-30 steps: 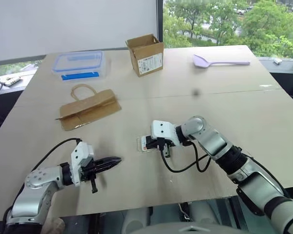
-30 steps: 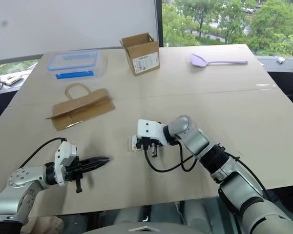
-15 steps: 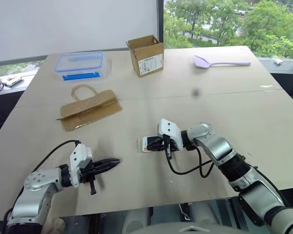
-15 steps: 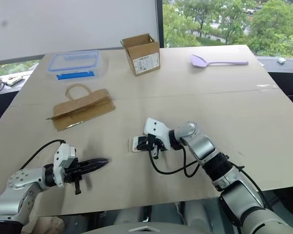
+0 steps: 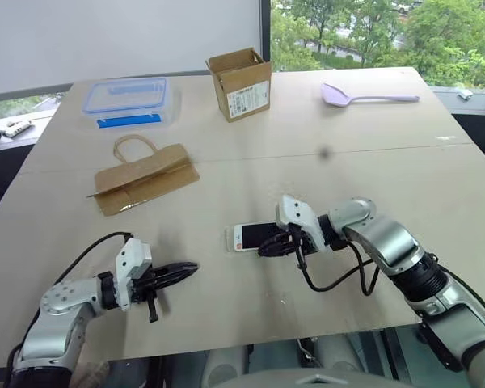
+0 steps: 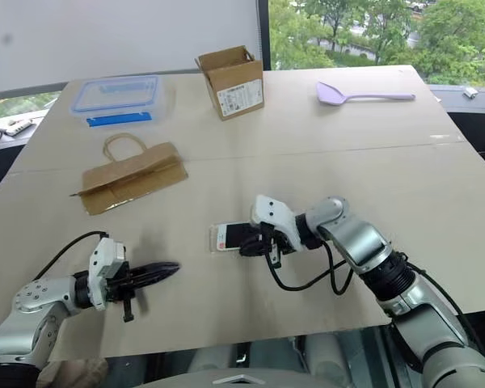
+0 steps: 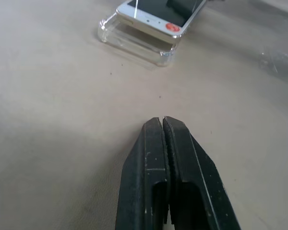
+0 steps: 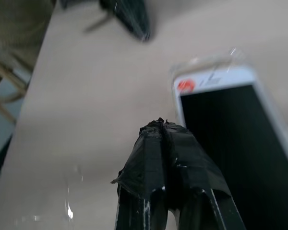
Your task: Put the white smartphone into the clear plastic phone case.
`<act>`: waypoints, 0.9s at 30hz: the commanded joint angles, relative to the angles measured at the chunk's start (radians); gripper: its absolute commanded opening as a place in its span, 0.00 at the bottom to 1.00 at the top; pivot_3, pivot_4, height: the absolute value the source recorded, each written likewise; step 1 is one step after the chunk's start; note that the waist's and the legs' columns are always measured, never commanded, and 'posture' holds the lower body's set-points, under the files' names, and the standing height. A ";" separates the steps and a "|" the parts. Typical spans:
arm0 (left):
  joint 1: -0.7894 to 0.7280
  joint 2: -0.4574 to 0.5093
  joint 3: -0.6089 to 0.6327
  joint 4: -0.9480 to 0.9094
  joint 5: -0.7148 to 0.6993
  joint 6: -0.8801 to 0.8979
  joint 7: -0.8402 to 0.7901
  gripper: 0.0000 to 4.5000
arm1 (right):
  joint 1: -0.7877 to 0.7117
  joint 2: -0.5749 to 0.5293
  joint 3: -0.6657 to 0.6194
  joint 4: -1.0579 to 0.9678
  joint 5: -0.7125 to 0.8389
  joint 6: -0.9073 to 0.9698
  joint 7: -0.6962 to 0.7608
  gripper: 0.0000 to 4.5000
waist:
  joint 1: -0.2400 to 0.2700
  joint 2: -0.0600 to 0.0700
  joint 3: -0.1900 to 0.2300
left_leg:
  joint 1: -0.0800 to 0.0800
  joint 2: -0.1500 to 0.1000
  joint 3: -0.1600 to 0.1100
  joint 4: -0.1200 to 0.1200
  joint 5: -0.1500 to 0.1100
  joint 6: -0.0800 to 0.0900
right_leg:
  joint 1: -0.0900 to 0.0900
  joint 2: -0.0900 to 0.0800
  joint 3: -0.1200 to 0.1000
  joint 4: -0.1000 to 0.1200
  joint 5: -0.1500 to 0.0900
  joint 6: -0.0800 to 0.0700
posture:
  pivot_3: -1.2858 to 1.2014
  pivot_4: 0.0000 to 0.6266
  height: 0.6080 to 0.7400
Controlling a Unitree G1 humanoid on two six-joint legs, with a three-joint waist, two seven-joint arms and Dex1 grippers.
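White smartphone [image 5: 259, 235] lies screen-up in the clear plastic phone case [image 7: 134, 40] mid-surface [image 5: 388, 162]. Right hand [image 5: 267, 247] closed, empty, tips at phone's edge. Left hand [image 5: 190, 268] closed, empty, well apart.

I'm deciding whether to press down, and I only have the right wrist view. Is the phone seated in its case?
Observer: Not fully. The left wrist view shows the white smartphone riding on top of the clear plastic phone case, with the case's wall showing below the phone's near end.
Operator: Where is my gripper along the phone?
Observer: In the head views the right gripper, fingers shut, is over the screen and points along the phone's length.
Operator: Is the other arm in the way?
Observer: No. The left gripper, fingers shut, is apart from the phone, to its left and nearer the table's front edge.
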 commanded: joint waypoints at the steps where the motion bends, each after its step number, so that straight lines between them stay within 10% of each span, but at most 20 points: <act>1: -0.003 -0.001 0.003 -0.003 -0.001 -0.013 -0.009 0.01 | -0.026 0.003 0.047 0.049 -0.049 -0.062 0.006 0.00 | 0.000 0.000 0.001 | 0.000 0.000 0.000 0.000 0.000 0.000 | 0.000 0.000 0.000 0.000 0.000 0.000 | 0.52 0.24 1.00; 27: 0.023 -0.009 0.004 -0.031 -0.003 -0.007 0.011 0.01 | -0.027 0.021 0.006 0.059 -0.026 -0.078 0.043 0.00 | 0.000 -0.001 0.001 | 0.001 0.000 0.000 0.000 0.000 0.000 | 0.001 0.001 0.000 0.000 0.000 0.000 | 0.52 0.24 1.00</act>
